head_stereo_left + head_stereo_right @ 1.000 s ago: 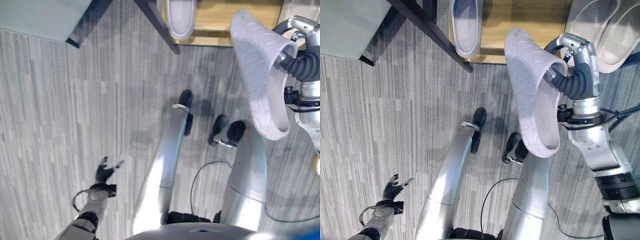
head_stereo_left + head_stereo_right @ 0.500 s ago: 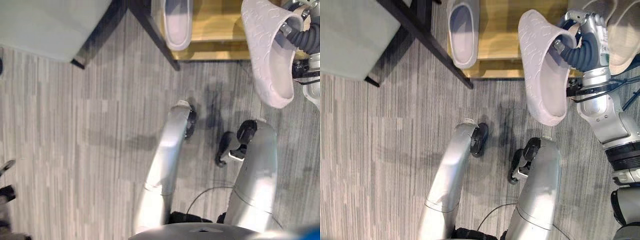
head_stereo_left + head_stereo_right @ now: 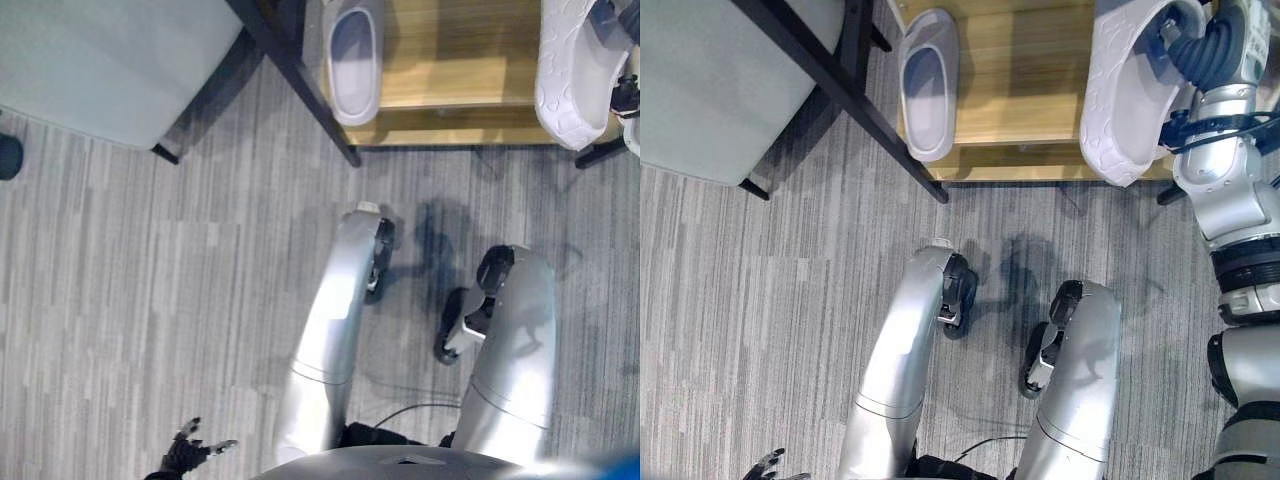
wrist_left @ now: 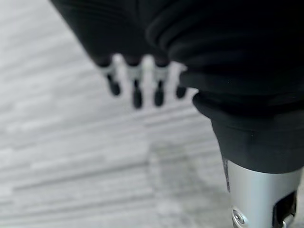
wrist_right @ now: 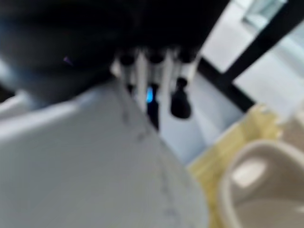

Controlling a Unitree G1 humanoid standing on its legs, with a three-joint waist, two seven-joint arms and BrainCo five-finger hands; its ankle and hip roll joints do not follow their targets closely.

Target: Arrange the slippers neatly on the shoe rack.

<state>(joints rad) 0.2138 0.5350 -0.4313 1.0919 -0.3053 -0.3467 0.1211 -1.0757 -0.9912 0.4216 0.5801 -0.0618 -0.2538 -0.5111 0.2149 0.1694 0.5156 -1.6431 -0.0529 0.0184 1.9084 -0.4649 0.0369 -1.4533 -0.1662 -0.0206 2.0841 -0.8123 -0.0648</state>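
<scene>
Grey striped carpet (image 3: 760, 300) underfoot, running up to the furniture at the far edge. Low on the left, the left hand (image 3: 190, 455) hanging just above that carpet, fingers (image 4: 135, 92) straight and spread, empty, well apart from everything else. Further up on the left, a pale grey upholstered seat (image 3: 710, 80) on black legs (image 3: 830, 95), one leg slanting down toward the wooden shoe rack (image 3: 1030, 90). On the rack's light wood shelf, near its left end, one pale lilac slipper (image 3: 929, 82) lying flat, opening up, heel pointing toward the robot, just beside the black leg. Bare wood between it and the next item. Toward the right, a second pale slipper (image 3: 1130, 90) held up over the right part of the rack, tilted on its side with the patterned sole facing left and the heel hanging past the shelf's front edge. Inside its opening, the right hand (image 3: 1200, 45), dark ribbed cover showing at the rim, fingers hooked in and clamped on the slipper's upper; in the right wrist view, dark fingertips (image 5: 180, 104) over the pale sole (image 5: 95, 156). Further right in that wrist view, part of another pale slipper (image 5: 261, 190) resting on the yellow wood.
</scene>
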